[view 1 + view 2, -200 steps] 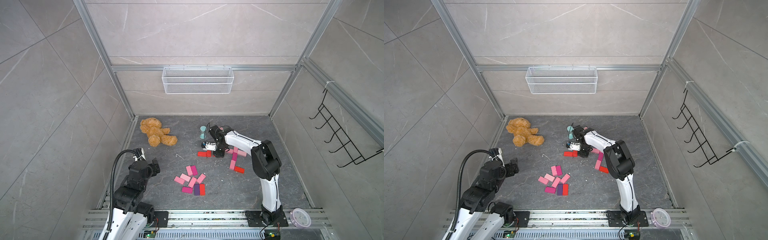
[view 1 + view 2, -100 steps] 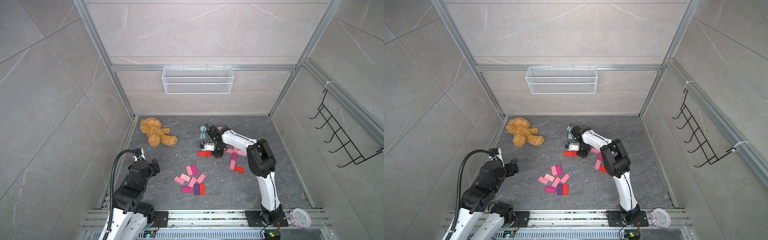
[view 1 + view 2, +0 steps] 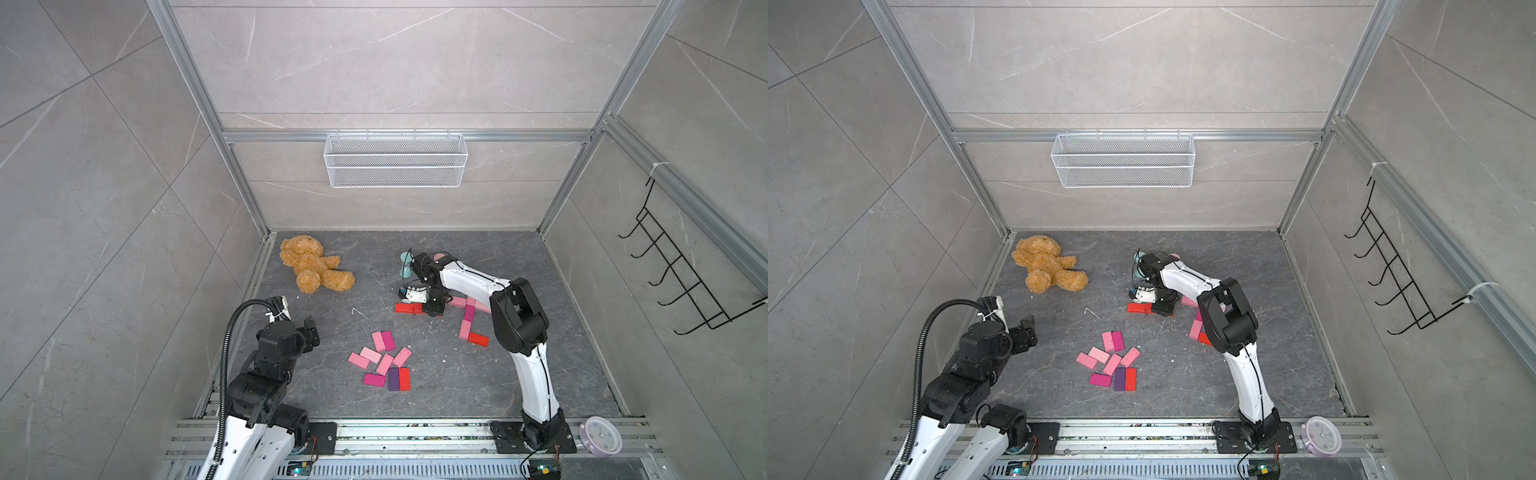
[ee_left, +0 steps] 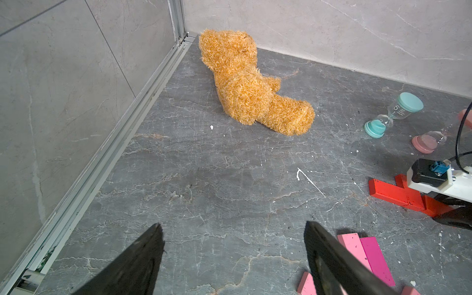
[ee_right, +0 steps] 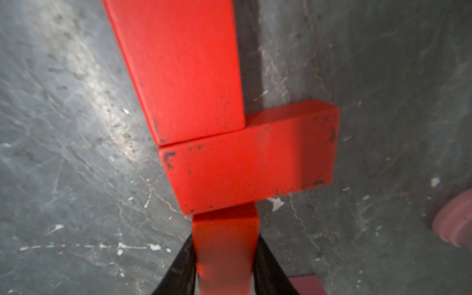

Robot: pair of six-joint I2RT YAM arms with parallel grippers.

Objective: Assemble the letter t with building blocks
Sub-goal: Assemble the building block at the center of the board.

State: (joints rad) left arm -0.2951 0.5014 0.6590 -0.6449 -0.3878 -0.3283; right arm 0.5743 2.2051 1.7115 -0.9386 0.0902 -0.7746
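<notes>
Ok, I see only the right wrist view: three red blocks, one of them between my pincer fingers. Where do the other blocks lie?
Observer: A loose group of pink and magenta blocks, with one purple block, lies flat on the floor, apart from your red ones and toward the front.
Operator: And what does the left arm do?
Observer: The left pincer is open and holds nothing, over the left side of the floor.
Operator: Is anything near the right pincer?
Observer: Yes, a teal hourglass timer and a pink hourglass timer stand not far beyond it.
</notes>
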